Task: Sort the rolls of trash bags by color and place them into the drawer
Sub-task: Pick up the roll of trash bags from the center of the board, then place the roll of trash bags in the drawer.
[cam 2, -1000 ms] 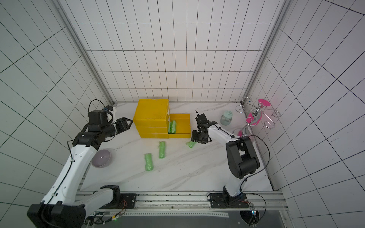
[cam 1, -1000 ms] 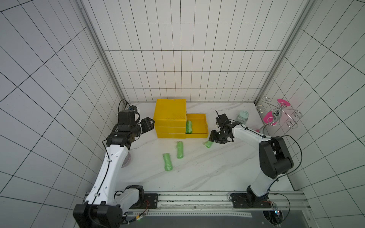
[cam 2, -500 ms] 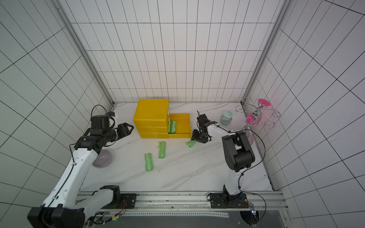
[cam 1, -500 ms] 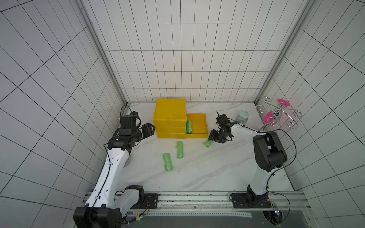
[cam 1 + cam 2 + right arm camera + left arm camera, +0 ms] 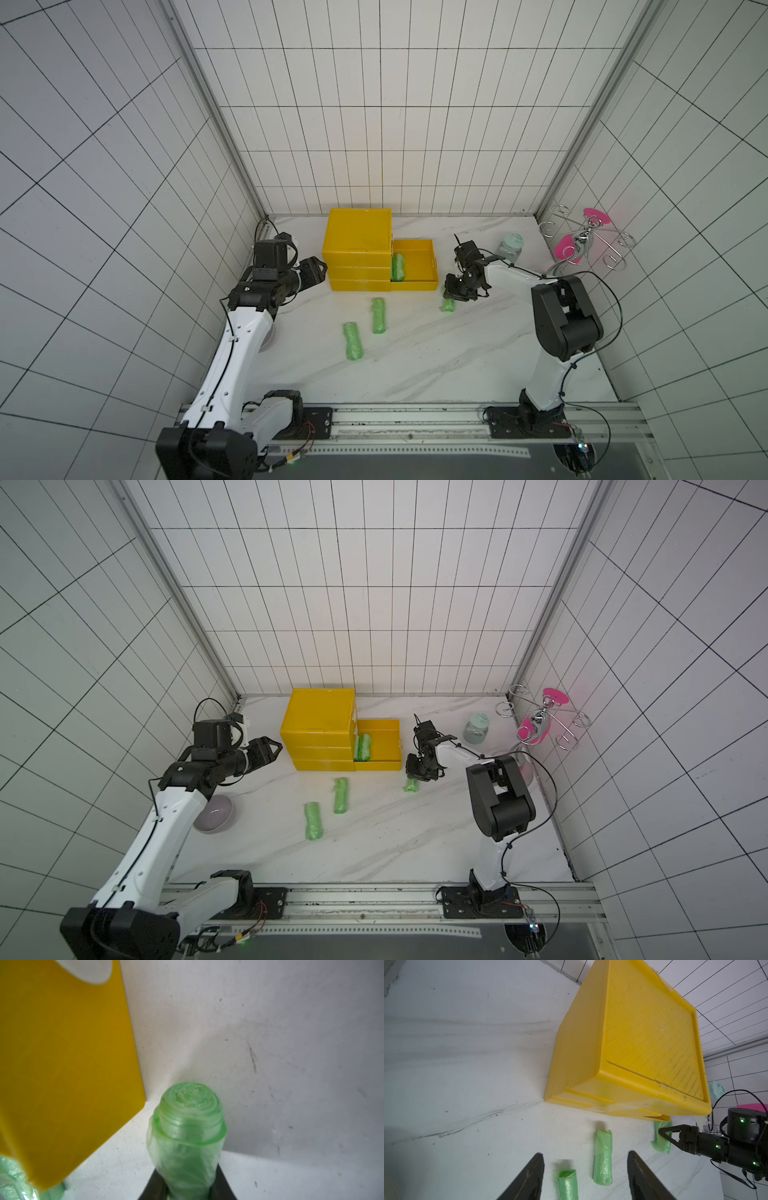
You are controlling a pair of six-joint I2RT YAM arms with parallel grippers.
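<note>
The drawer unit (image 5: 358,237) is smooth yellow plastic, its top ribbed and faintly scuffed. The green roll (image 5: 188,1126) is glossy, crinkly plastic film. The table (image 5: 436,353) looks like matt grey-veined marble. At 2 o'clock, the rack (image 5: 582,237) is polished metal wire.

Right of centre in both top views we see a pale mint-green lidded plastic jar (image 5: 510,248) standing upright on the white marble-patterned tabletop (image 5: 436,361). Further right, a silver wire rack with looped ends (image 5: 582,246) carries bright pink flat pieces (image 5: 596,216) (what they are we cannot tell). At the left in a top view, a round lavender bowl (image 5: 216,814) rests on the tabletop.
</note>
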